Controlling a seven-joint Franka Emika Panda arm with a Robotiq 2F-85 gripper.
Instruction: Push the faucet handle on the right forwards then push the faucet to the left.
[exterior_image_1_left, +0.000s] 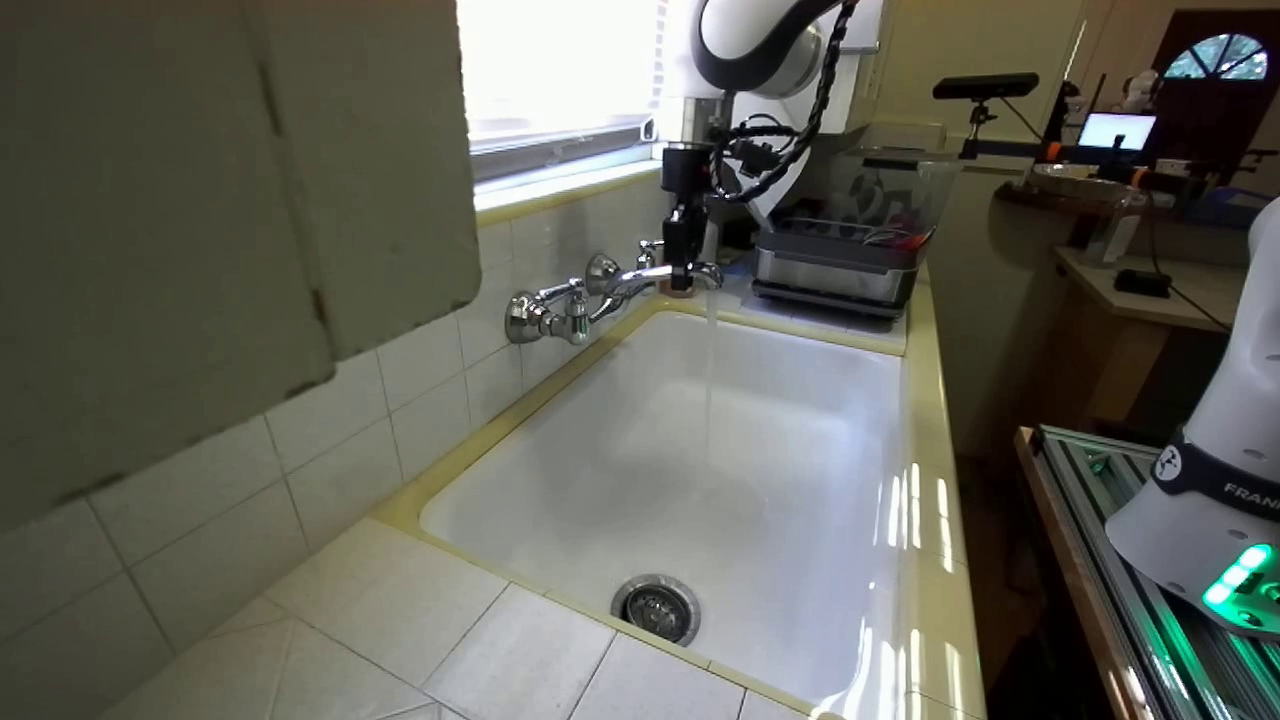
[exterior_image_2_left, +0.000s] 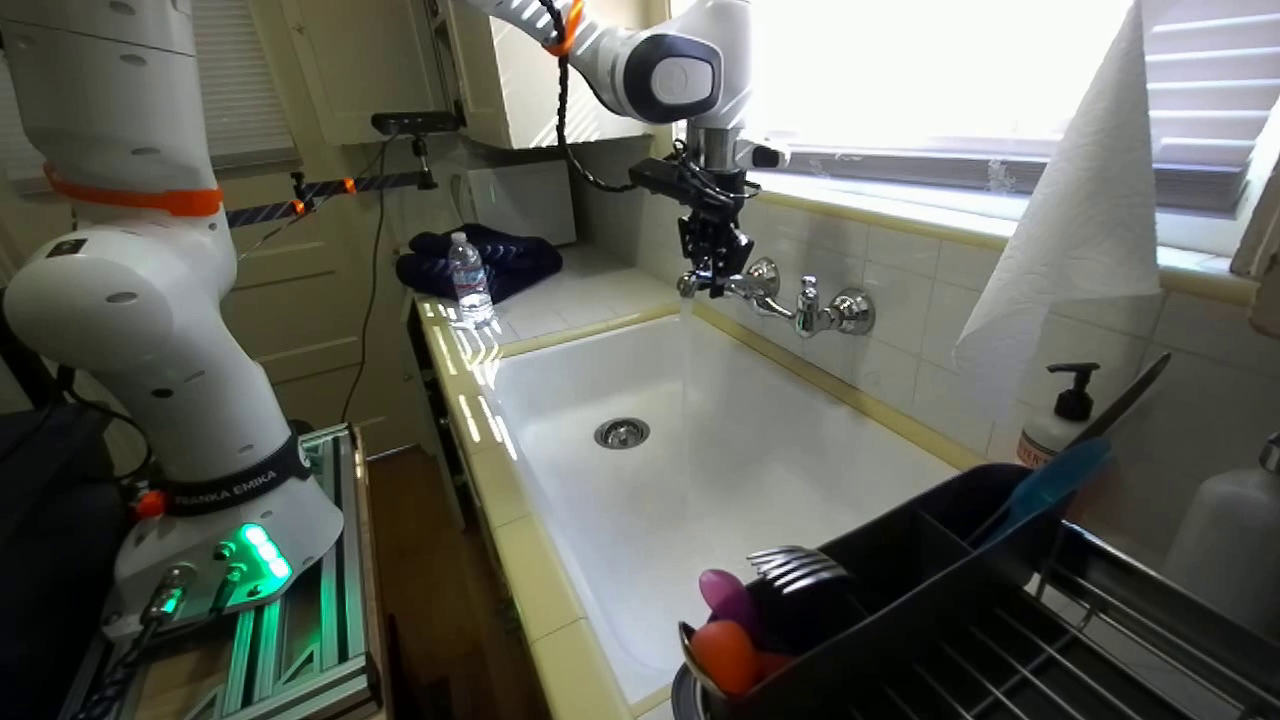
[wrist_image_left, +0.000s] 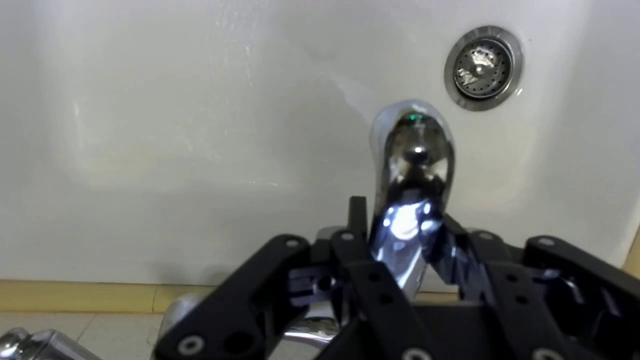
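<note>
Straddles the faucet spout (wrist_image_left: 420, 160) with the gripper (wrist_image_left: 401, 221), partly spread; cannot tell whether clamped or loose. Pours water (exterior_image_1_left: 711, 350) from the spout into the sink (exterior_image_1_left: 810, 490) below.

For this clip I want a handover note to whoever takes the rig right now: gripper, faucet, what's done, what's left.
Gripper: fingers on either side of the faucet spout; whether they clamp it is unclear.
Things: spout over the sink, water running; right handle clear of the gripper.
Done: probably the handle push, judging by the water.
Left to do: likely push the spout left, towards the drain side; the stopping place isn't given, so confirm it first.
</note>
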